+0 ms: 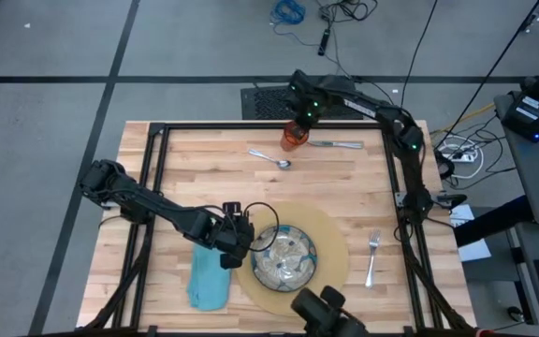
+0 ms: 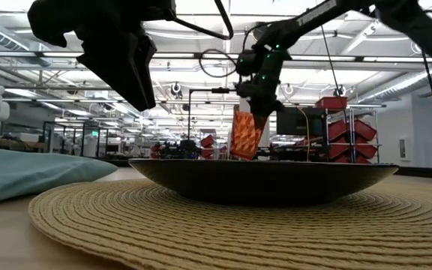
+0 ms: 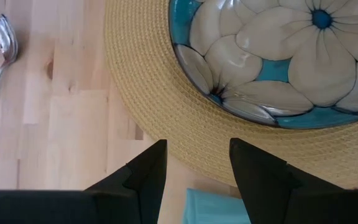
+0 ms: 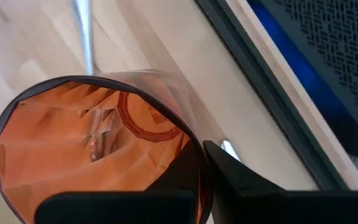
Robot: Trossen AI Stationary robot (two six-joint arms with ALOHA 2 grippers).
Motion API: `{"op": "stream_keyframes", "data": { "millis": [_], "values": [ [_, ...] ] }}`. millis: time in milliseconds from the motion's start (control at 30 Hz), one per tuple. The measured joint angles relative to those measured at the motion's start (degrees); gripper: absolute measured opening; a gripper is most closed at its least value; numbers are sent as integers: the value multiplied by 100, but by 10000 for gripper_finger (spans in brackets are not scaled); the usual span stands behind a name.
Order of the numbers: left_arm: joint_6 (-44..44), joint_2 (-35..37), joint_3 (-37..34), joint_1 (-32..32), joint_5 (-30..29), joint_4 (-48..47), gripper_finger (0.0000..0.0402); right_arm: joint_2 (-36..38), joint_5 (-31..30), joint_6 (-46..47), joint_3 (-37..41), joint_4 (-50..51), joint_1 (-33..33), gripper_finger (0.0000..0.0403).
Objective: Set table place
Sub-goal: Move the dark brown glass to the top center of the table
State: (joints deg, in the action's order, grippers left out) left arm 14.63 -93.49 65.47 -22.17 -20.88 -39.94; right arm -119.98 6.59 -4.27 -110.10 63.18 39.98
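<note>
We see a large hall with shelves and red bins behind the table (image 1: pixel 204 159), a pale wooden top with a black frame along its edges. We can read the brand name Trossen on the right arm.

The right gripper (image 1: pixel 299 120) is at the far edge of the table, its fingers pressed together on the rim of the orange cup (image 1: pixel 293 137); in the low view the cup (image 2: pixel 246 133) hangs tilted under it, above the wood. Just beside the cup lies the knife (image 1: pixel 337 144), and a little nearer the spoon (image 1: pixel 274 160).

The left gripper (image 1: pixel 241 245) hovers over the left edge of the round placemat (image 1: pixel 330 239), its fingers (image 3: pixel 143 174) spread with nothing between them. The patterned plate (image 1: pixel 284 256) sits on the mat, just beside this gripper. The teal napkin (image 1: pixel 209 278) lies on the wood to the left of the mat, under the left arm. The fork (image 1: pixel 372 256) lies to the right of the mat, near the right edge. Between spoon and mat the wood is bare.
</note>
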Motion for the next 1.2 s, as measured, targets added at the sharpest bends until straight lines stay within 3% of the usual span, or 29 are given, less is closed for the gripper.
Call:
{"op": "stream_keyframes", "data": {
  "millis": [300, 1200],
  "values": [
    [-6, 0, 0, 14, -4, 2, 161, -630, 248, -227, -935, 789, 77, 0],
    [-53, 0, 0, 35, -68, 171, 161, -1029, 418, -241, -945, 653, 256, 1]
  ]
}}
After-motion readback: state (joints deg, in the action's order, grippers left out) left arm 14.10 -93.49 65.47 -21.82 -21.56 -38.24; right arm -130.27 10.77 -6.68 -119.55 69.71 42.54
